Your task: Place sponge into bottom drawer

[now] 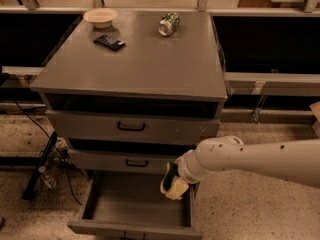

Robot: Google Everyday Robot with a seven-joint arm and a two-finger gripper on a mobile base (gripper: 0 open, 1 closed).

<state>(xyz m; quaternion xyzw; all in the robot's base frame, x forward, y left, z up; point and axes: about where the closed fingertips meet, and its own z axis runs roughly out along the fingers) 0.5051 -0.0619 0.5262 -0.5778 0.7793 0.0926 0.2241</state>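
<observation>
A grey cabinet top (140, 69), standing on speckled floor (250, 209), carries a bowl (100, 17) at 11 o'clock, a packet (109, 42) nearby and a can (169, 24) at 12. The gripper (171, 177), largely hidden, pinches the sponge (175, 188) over the open bottom drawer (130, 206), at its 3 o'clock side.

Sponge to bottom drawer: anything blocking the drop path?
Nothing visible. The sponge hangs in the gripper over the right side of the open bottom drawer, and the grey floor below it looks bare. The middle drawer sits behind the sponge, not under it.
</observation>
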